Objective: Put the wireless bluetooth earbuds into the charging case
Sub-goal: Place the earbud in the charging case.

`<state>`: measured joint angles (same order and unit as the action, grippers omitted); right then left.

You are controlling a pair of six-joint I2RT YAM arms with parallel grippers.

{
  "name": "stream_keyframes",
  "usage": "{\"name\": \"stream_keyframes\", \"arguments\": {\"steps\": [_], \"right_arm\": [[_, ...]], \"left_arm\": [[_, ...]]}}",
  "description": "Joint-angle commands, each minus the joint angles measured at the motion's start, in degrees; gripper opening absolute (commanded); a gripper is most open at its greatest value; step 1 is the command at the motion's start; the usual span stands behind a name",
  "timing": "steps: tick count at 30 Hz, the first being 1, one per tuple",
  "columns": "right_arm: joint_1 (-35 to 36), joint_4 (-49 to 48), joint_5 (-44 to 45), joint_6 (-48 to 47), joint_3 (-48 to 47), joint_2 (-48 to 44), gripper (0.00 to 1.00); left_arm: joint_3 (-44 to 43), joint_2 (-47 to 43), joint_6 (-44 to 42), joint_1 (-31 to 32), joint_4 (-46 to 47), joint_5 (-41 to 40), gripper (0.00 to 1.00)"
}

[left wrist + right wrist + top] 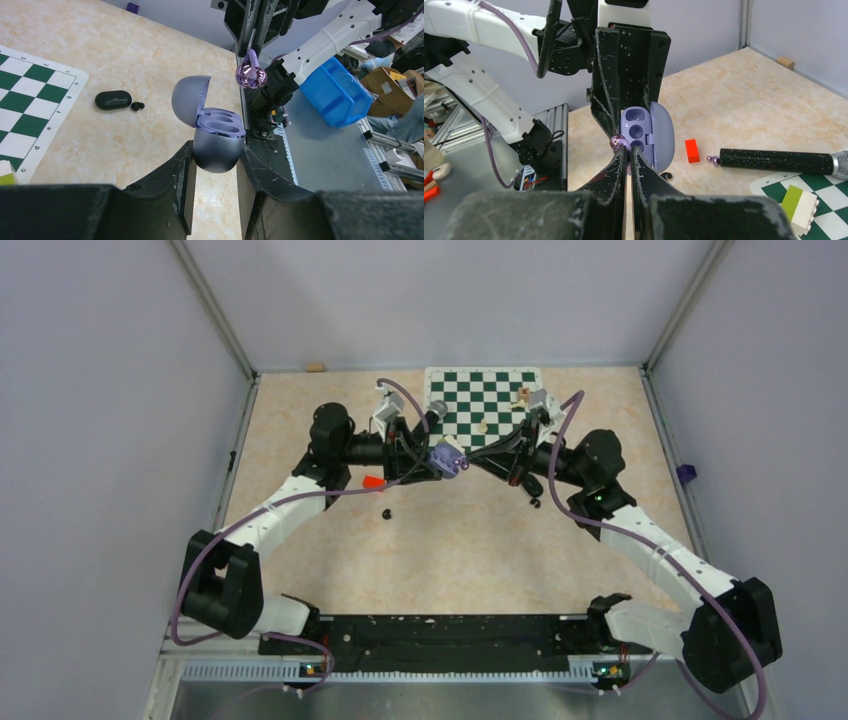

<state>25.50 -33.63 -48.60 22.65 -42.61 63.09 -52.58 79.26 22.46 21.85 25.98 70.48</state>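
Clamped in left jaws: purple charging case (218,145), lid open. Pinched in right jaws: purple earbud (251,76), just beside empty sockets. Risk: earbud misaligned, deflected by socket rim, dropped onto table (100,45).

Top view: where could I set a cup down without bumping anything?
The widest bare stretch lies between the black base rail and the black earbud. Crowded: the middle, where the left hand and right hand meet at the charging case, beside the red block and chessboard.

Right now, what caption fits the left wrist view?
Left gripper clamps the open purple charging case; right gripper holds a shiny purple earbud close to it.
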Motion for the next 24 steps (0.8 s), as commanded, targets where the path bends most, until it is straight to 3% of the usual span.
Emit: {"name": "stream_keyframes", "arguments": {"steps": [1, 24], "right_arm": [[1.1, -3.5, 1.3, 0.2, 1.1, 0.7, 0.0], [3.1, -3.7, 4.5, -2.0, 1.8, 2.5, 0.0]], "left_arm": [[0.7, -1.7, 0.0, 0.2, 3.1, -1.0, 0.0], [1.6, -1.7, 0.0, 0.3, 3.7, -1.4, 0.0]]}}
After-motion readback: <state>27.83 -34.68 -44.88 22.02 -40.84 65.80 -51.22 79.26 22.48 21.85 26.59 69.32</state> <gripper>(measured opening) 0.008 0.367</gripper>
